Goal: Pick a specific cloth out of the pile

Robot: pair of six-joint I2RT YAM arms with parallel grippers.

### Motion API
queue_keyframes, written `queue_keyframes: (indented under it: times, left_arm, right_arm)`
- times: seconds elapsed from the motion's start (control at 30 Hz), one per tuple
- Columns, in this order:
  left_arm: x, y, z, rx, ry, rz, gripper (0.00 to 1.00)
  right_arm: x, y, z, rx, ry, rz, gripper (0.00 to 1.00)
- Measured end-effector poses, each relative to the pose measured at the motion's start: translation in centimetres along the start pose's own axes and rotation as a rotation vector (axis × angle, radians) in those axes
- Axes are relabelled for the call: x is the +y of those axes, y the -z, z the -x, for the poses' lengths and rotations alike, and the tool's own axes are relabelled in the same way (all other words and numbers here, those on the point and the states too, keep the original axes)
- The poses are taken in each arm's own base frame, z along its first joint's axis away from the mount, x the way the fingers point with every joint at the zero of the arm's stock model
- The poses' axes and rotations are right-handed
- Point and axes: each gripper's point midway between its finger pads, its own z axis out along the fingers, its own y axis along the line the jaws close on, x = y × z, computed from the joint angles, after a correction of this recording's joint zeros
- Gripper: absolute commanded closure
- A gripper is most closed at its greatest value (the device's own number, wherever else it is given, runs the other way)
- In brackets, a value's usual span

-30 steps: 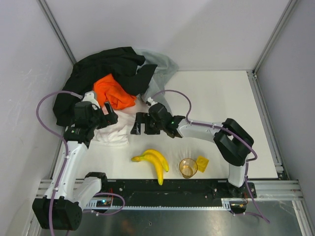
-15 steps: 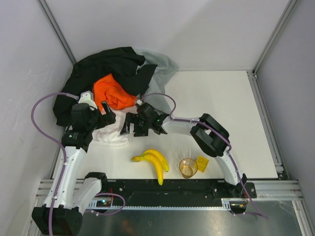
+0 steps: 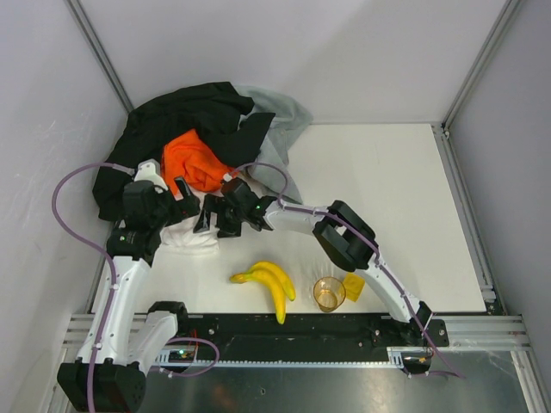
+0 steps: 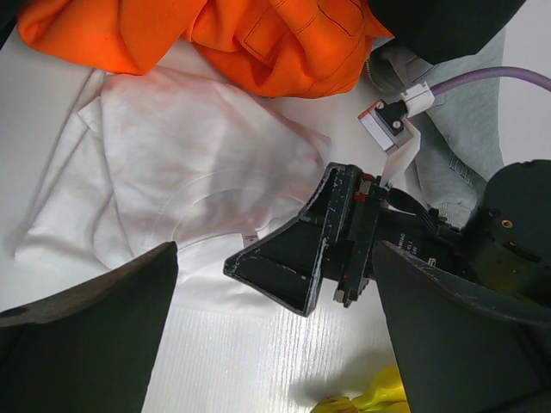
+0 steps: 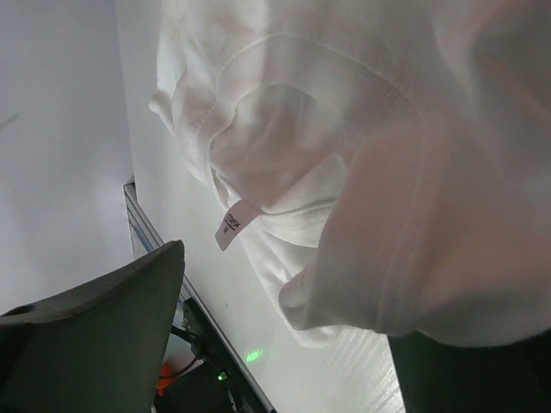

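The white cloth [image 3: 189,234] lies flat on the table at the near edge of the pile, just below the orange cloth [image 3: 194,159] and the black garment [image 3: 189,112]. The grey cloth [image 3: 288,116] lies at the pile's right. My left gripper [image 3: 187,198] hovers open and empty over the white cloth [image 4: 172,172]. My right gripper [image 3: 209,217] is open at the cloth's right edge. In the right wrist view [image 5: 284,361] the folded white cloth [image 5: 344,129] with its label fills the frame and its edge lies between the wide-apart fingers. The left wrist view shows the right gripper [image 4: 323,258] low over the cloth's edge.
Two bananas [image 3: 271,284] lie near the front, with an orange-tinted cup [image 3: 328,293] and a small yellow item [image 3: 353,284] to their right. Enclosure walls stand close on the left and back. The orange cloth [image 4: 258,43] borders the white cloth's far side.
My right arm has stretched leftward, bringing its gripper from the table's middle to the white cloth's right edge. The left gripper has shifted only slightly.
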Motion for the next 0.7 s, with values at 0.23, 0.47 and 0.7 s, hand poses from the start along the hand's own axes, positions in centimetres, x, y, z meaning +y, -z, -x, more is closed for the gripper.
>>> queue_keyframes:
  times: [0.23, 0.47, 0.7]
  left_arm:
    - [0.1, 0.0, 0.0, 0.001, 0.004, -0.002, 0.00]
    - [0.7, 0.0, 0.4, -0.008, 0.022, 0.010, 0.00]
    - [0.6, -0.1, 0.3, -0.009, 0.025, 0.000, 0.00]
  right_arm:
    - [-1.0, -1.0, -0.5, 0.017, -0.019, -0.031, 0.63]
    - [-2.2, -1.6, -1.1, 0.036, -0.029, -0.056, 0.98]
    - [-2.7, -1.3, -1.2, 0.021, -0.023, -0.027, 1.00]
